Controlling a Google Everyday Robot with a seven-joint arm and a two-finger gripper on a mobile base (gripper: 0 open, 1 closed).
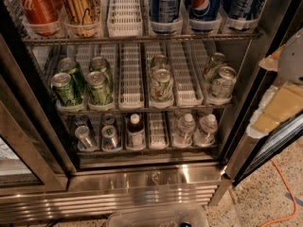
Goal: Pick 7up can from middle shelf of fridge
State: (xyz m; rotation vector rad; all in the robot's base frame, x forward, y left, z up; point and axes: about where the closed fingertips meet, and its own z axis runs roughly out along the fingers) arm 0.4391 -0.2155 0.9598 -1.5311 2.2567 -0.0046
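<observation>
The fridge stands open in front of me. Its middle shelf is a wire rack with white slotted lane trays. The 7up can, pale silver-white with a shiny top, stands at the front of the rightmost lane, with a similar can behind it. My gripper, white with yellowish pads, hangs at the right edge of the view. It is outside the fridge, to the right of the can and slightly below it, and not touching it.
Dark green cans fill the left lanes. A white can with a yellow-green swirl stands mid-shelf. Red, gold and blue cans are above, water bottles below. The dark door frame stands between gripper and can. An orange cable lies on the floor.
</observation>
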